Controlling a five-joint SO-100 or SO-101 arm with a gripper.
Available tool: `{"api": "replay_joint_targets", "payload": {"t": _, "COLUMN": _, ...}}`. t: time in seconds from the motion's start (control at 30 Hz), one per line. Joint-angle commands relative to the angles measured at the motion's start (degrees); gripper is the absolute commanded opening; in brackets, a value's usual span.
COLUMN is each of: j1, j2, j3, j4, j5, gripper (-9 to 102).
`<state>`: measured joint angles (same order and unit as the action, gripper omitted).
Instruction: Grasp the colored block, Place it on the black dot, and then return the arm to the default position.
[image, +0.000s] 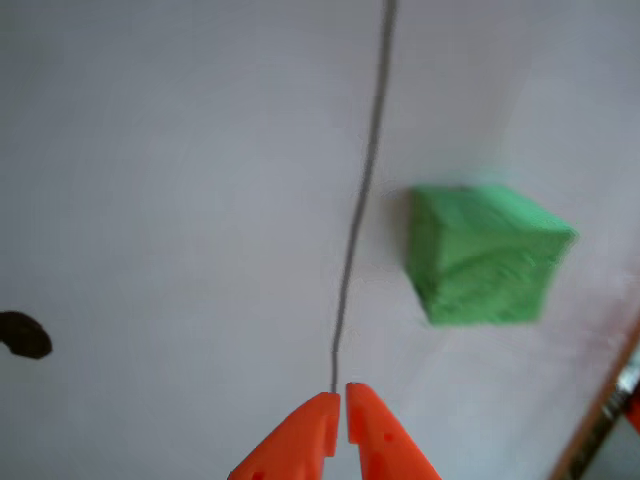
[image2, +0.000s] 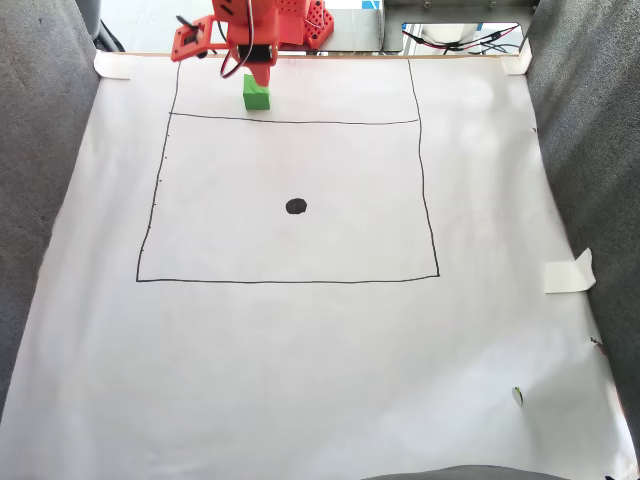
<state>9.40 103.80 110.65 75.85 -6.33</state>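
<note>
One colored block (image: 485, 257) is seen lying on the white paper (image2: 320, 350) covering the counter, well apart from the one black dot (image2: 296, 206), outside the drawn square beyond its far line (image2: 300, 121) in the fixed view. The block is not gripped. The claw (image: 339, 402) is seen just beside the block, tips nearly together, nothing held; the other view is blurred, so contact probably is absent. Nothing is judged done: grasping, placing on the dot and arm return are left. One arm (image2: 262, 35) is counted.
</note>
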Motion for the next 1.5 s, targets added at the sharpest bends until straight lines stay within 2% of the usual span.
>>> {"api": "replay_joint_targets", "payload": {"t": 0.0, "j1": 0.35, "j2": 0.62, "j3": 3.87, "j4": -7.47, "j5": -3.87, "gripper": 0}}
{"api": "replay_joint_targets", "payload": {"t": 0.13, "j1": -0.18, "j2": 1.76, "j3": 7.29, "j4": -9.32, "j5": -4.66, "gripper": 0}}
{"api": "replay_joint_targets", "payload": {"t": 0.57, "j1": 5.80, "j2": 4.66, "j3": 8.96, "j4": -2.55, "j5": -10.99, "gripper": 0}}
{"api": "replay_joint_targets", "payload": {"t": 0.8, "j1": 9.84, "j2": 9.76, "j3": 16.08, "j4": -7.29, "j5": -17.31, "gripper": 0}}
{"api": "replay_joint_targets", "payload": {"t": 1.4, "j1": 10.46, "j2": 14.59, "j3": 19.78, "j4": -3.96, "j5": -20.83, "gripper": 0}}
{"api": "replay_joint_targets", "payload": {"t": 1.43, "j1": 10.37, "j2": 14.68, "j3": 19.78, "j4": -3.96, "j5": -20.83, "gripper": 1}}
{"api": "replay_joint_targets", "payload": {"t": 1.47, "j1": 10.37, "j2": 14.68, "j3": 19.78, "j4": -4.04, "j5": -20.74, "gripper": 6}}
